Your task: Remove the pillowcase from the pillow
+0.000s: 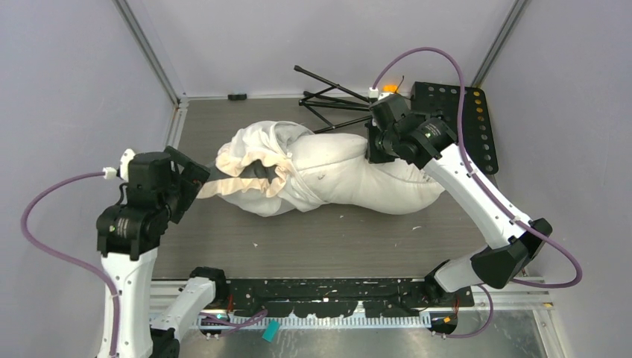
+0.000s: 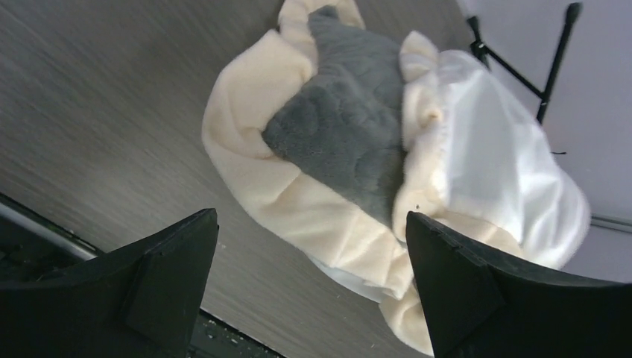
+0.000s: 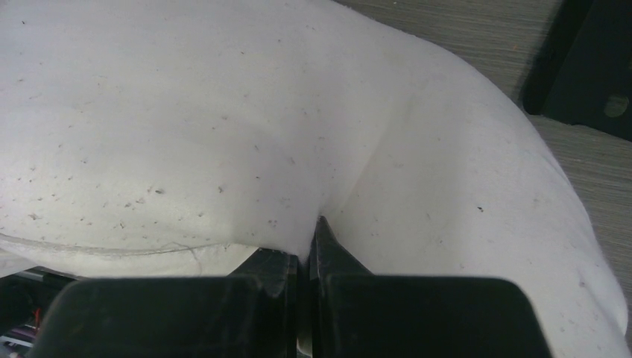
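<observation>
The pillow is seen lying across the middle of the dark wood-grain table, its long side running left to right. Its right-hand part is bared, and faint specks are shown on its off-white fabric in the right wrist view. The pillowcase is bunched around the pillow's left end. There the cream frill is folded back in a loose ring, and a patch of dark grey plush is exposed inside it.

The left gripper is held at the left end of the bundle with its jaws spread wide. Nothing is gripped between them. The frilled edge is seen just beyond the two black fingers; whether it is touched cannot be told.

The right gripper is set on the far side of the pillow, right of centre. Its jaws are closed tight on a pinch of the pillow's fabric, which is puckered towards the fingertips.

A black folding tripod is laid at the far edge of the table. A black perforated plate is placed at the far right corner.
</observation>
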Controlling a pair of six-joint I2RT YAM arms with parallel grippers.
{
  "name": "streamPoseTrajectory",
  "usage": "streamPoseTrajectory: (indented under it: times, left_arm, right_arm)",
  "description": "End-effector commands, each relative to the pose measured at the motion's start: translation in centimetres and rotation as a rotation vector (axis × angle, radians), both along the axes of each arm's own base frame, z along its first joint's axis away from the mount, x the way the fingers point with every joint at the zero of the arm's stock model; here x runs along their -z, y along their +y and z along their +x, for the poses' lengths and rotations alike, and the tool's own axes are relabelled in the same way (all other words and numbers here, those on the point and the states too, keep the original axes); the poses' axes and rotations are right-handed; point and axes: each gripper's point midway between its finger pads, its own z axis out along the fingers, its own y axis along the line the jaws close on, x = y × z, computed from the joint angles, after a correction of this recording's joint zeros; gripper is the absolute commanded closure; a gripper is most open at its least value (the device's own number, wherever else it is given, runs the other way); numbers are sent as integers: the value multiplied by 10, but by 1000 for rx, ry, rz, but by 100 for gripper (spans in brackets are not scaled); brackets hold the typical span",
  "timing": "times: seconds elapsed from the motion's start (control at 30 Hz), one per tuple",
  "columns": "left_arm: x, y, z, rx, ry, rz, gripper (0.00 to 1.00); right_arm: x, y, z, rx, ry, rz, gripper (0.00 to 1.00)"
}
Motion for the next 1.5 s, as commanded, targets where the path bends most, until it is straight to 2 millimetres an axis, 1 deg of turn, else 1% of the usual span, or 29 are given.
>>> streamPoseTrajectory:
  times: [0.0, 0.1, 0.27, 0.3, 0.33, 0.4, 0.43, 0.47, 0.57, 0.63, 0.77, 0.8, 0.83, 0.87, 0.93, 1.03, 1.1, 1.2, 1.3, 1.37, 1.4, 1.47]
  left_arm:
    - [29, -10, 10, -22, 62, -83, 3]
    - [41, -21, 19, 1, 76, -136, 11]
    - [52, -16, 30, -34, 89, -115, 32]
    - [51, -15, 33, -35, 84, -107, 41]
    - [49, -13, 35, -36, 74, -93, 56]
    - [42, -4, 35, -64, 53, -56, 82]
    - [38, 2, 35, -80, 41, -31, 93]
    - [32, 7, 35, -95, 24, -5, 99]
    - [21, 25, 39, -137, -5, 92, 100]
    - [12, 45, 41, -200, -5, 189, 100]
    - [-10, 91, 39, -368, 33, 424, 100]
    - [-19, 101, 39, -405, 37, 476, 100]
    - [-23, 109, 39, -431, 58, 527, 100]
    - [-30, 115, 40, -457, 68, 570, 100]
    - [-35, 125, 46, -490, 116, 632, 100]
    - [-40, 136, 52, -517, 163, 672, 100]
    - [-43, 144, 53, -541, 176, 687, 100]
    - [-48, 164, 52, -590, 193, 687, 100]
    - [-55, 172, 57, -597, 211, 692, 100]
    - [-58, 173, 63, -597, 219, 694, 100]
    - [-60, 172, 67, -592, 212, 688, 100]
    - [-65, 168, 79, -560, 192, 665, 100]
  right_arm:
    - [-33, 9, 15, 29, -130, 121, 100]
    - [-33, 7, 13, 30, -131, 124, 100]
    - [-33, 4, 9, 29, -137, 126, 100]
    - [-33, 4, 9, 29, -138, 124, 100]
    - [-33, 3, 8, 31, -140, 123, 100]
    - [-34, 0, 8, 39, -145, 118, 100]
    - [-34, -2, 8, 41, -146, 115, 100]
    - [-34, -5, 8, 48, -150, 112, 100]
    - [-34, -14, 8, 72, -159, 105, 100]
    - [-35, -23, 9, 99, -167, 97, 100]
    - [-42, -50, 11, 185, -203, 78, 100]
    - [-44, -57, 11, 206, -211, 79, 100]
    - [-46, -63, 11, 226, -220, 80, 100]
    - [-48, -68, 11, 242, -229, 81, 100]
    - [-54, -78, 10, 274, -252, 80, 100]
    - [-64, -90, 9, 314, -288, 74, 100]
    - [-73, -100, 6, 345, -317, 70, 100]
    - [-84, -118, 3, 402, -364, 48, 100]
    - [-93, -136, -2, 457, -406, 17, 100]
    - [-95, -140, -3, 461, -414, 5, 100]
    - [-95, -138, -1, 448, -409, 9, 100]
    - [-95, -126, 1, 391, -372, 38, 100]
